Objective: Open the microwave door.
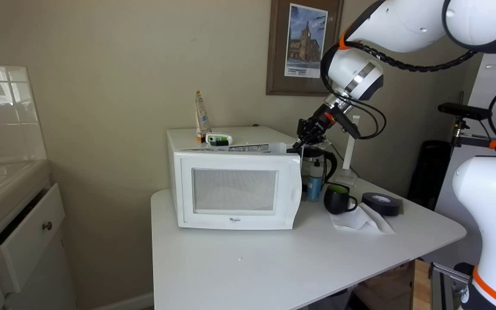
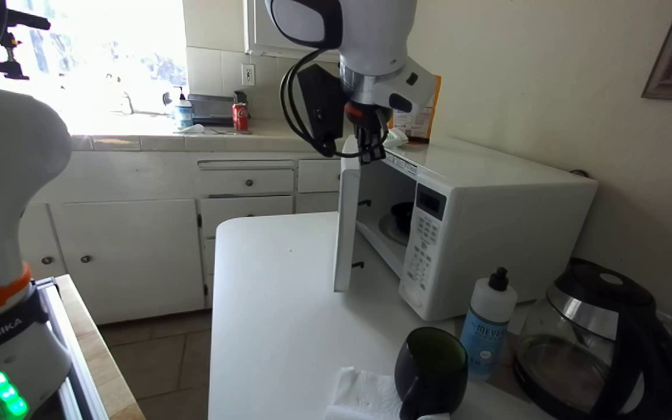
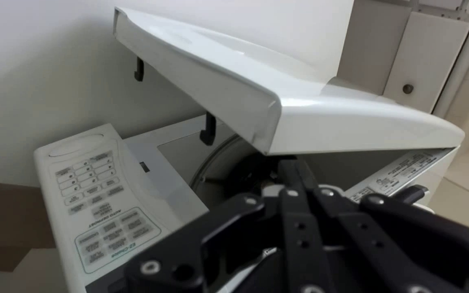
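The white microwave (image 1: 252,133) stands on the white table. Its body and control panel also show in an exterior view (image 2: 505,245) and in the wrist view (image 3: 96,175). The microwave door (image 1: 235,191) stands partly open, swung out on its left hinge. Its free edge (image 2: 346,227) is apart from the body, and its latch hooks show in the wrist view (image 3: 360,126). My gripper (image 3: 295,167) is shut with nothing between its fingers. The fingertips (image 2: 373,156) are at the door's upper free corner, on its inner side. I cannot tell whether they touch it.
A pouch (image 1: 202,118) and a small white-green item (image 1: 218,137) stand on the microwave. Beside it are a blue bottle (image 2: 485,335), a glass kettle (image 2: 569,356), a black mug (image 2: 432,373), paper (image 1: 360,217) and a dark roll (image 1: 380,204). A dark object (image 2: 402,216) sits inside.
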### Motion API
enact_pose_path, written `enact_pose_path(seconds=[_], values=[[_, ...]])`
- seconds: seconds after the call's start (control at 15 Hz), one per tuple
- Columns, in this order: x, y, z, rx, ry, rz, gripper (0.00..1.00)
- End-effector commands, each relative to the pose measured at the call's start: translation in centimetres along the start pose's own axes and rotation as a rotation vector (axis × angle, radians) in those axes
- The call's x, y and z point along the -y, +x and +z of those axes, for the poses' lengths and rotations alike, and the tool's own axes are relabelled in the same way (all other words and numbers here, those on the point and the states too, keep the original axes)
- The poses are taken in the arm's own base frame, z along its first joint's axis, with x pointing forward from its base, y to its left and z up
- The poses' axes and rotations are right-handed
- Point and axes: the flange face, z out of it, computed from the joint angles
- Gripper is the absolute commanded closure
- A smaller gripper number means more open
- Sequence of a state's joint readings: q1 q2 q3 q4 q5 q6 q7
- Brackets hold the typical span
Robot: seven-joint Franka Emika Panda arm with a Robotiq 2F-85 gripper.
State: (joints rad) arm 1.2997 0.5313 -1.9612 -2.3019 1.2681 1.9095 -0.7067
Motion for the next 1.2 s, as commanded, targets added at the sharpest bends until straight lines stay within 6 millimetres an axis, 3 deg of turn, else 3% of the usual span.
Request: enact_pose_path(seconds=[0.0,0.27,0.53,0.93,1.13], values=[[-0.1,0.1,1.3,-0.047,-0.003,0.013,1.0],[0.4,-0.4,4.2,-0.034,-0.032,0.012,1.0],[1.2,-2.0,6.1,0.062,-0.056,-0.021,1.0],[2.4,-6.1,5.7,0.226,0.043,-0.218,1.0],[2.7,-6.6,4.8,0.205,0.073,-0.255,1.0]])
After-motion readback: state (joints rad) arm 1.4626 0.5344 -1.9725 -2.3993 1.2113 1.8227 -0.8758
